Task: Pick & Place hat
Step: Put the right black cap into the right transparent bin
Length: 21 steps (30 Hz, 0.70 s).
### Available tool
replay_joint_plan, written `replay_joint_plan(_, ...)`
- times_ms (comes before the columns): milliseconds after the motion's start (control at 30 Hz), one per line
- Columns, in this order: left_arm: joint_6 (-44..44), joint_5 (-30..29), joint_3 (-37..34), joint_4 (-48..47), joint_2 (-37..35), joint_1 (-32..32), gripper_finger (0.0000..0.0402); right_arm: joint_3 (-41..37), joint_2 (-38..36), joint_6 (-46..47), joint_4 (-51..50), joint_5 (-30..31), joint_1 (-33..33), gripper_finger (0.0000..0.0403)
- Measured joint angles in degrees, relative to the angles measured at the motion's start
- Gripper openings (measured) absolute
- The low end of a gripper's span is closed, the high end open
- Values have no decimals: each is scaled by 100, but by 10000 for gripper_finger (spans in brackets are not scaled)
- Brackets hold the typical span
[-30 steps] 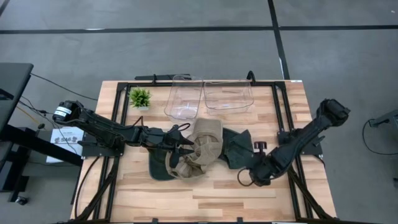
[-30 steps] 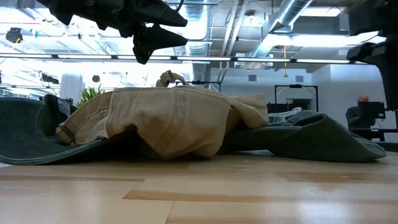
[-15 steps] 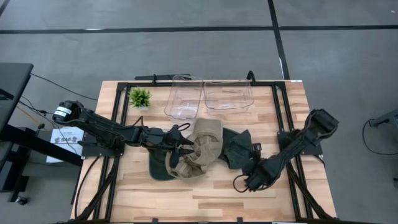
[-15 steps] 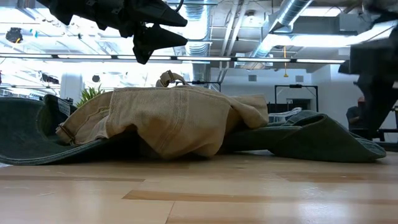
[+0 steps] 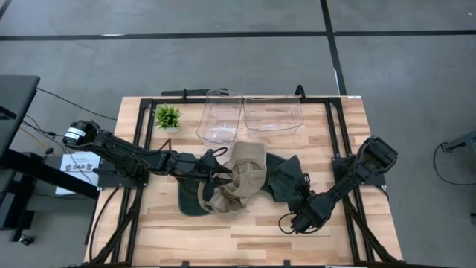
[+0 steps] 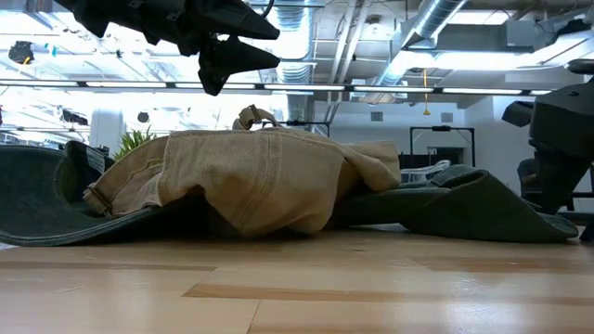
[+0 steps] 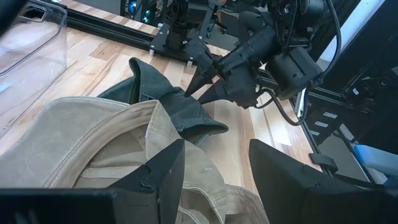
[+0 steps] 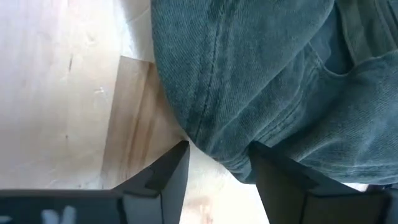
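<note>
A tan hat (image 5: 244, 177) lies in a heap at the table's middle, on top of dark green hats: one (image 5: 281, 177) sticks out to its right and another (image 5: 189, 202) shows at its near left. My left gripper (image 5: 225, 170) hangs open just above the tan hat (image 7: 106, 143), clear of it. My right gripper (image 5: 299, 197) is open and low at the right green hat's outer edge (image 8: 231, 163), slanting down from the near right. That edge lies between the two fingers. My right gripper has its fingers (image 8: 171, 175) standing on either side of the green hat's rolled brim edge (image 8: 211, 149), which rests on the wood. Whether they touch the cloth I cannot tell.
Two clear plastic bins (image 5: 220, 115) (image 5: 272, 112) stand at the far edge, with a small green plant (image 5: 167, 116) to their left. Black rails (image 5: 338, 149) run along the table's sides. Bare wood (image 5: 245, 231) lies along the near edge.
My right gripper has sunk toward the table at the green hat's right edge and tipped further downward, its arm folding lower. The hats lie as they did.
</note>
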Motion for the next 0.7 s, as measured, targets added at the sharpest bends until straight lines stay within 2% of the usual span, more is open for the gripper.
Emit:
replay_joint_plan(200,0,-1,0,0,0,2,177,-20,-233,92,76,132,-40,78)
replay_joint_plan(333,0,1,0,2,0,1,177,-17,-387,90,43,-101,-106,12)
replay_joint_plan(700,-1,1,0,2,0,2,177,301,-1310,595,-682,-1023,-151,3)
